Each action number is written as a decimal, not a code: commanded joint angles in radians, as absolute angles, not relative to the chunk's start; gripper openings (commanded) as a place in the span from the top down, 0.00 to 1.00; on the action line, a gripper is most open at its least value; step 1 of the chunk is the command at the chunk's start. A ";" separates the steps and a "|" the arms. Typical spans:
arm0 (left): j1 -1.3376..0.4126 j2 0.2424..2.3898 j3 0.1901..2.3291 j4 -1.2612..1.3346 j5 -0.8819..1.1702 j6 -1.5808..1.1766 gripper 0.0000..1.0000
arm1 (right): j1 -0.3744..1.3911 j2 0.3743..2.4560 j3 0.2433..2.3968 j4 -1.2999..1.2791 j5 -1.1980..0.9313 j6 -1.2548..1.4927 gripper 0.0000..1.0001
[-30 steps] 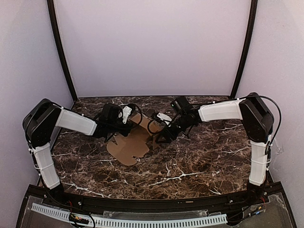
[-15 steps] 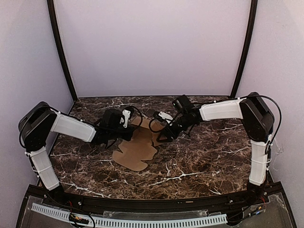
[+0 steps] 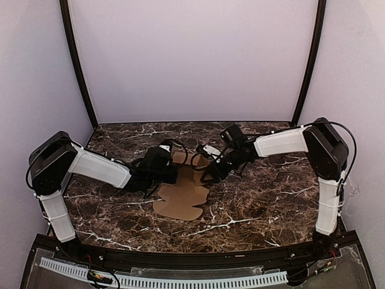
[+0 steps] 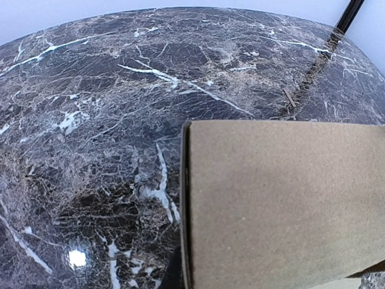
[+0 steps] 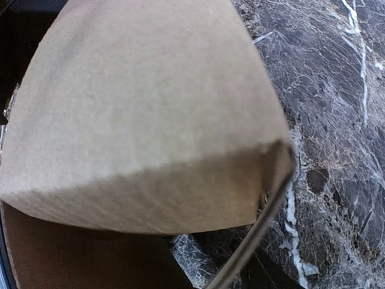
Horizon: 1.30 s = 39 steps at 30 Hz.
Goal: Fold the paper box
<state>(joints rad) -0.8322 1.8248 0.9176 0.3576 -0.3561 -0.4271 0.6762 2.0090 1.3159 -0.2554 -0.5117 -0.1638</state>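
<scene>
Brown cardboard box (image 3: 183, 197) sat mostly flat mid-table (image 3: 271, 201). The left gripper (image 3: 165, 173) was on its left edge and the right gripper (image 3: 208, 175) on its right flap. Couldn't tell if either was actually clamped on it.

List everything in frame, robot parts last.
paper box: 1, brown, near part flat on the table, far end between the two arms
table: 1, dark brown marble with white veins, under everything
walls: 3, pale lilac, back and both sides
poles: 2, black, slanting up from the back corners
slotted strip: 1, white, along the near edge below the arm bases
left arm: 1, white and black, reaching to the paper box's left side; fingers hidden by cardboard, so open or shut is unclear
right arm: 1, white and black, reaching to the paper box's far right; fingers likewise hidden
</scene>
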 commanded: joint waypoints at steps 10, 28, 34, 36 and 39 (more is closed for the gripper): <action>-0.919 1.874 1.005 0.296 -0.461 -0.592 0.99 | 0.709 1.958 1.263 -0.126 -0.360 -0.043 0.43; -0.947 1.861 1.046 0.279 -0.379 -0.709 0.99 | 0.704 1.849 1.170 0.130 -0.118 -0.042 0.49; -0.948 1.856 1.054 0.277 -0.347 -0.744 0.99 | 0.702 1.850 1.191 0.150 -0.007 -0.093 0.64; -0.947 1.856 1.057 0.281 -0.338 -0.755 0.99 | 0.703 1.844 1.190 0.162 0.027 -0.118 0.72; -0.947 1.856 1.059 0.290 -0.321 -0.774 0.99 | 0.703 1.830 1.177 0.185 0.065 -0.141 0.82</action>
<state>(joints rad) -0.9241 1.8744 1.0393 0.2958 -0.4042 -0.7513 0.7097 1.8717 1.1706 0.0860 -0.0540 -0.1036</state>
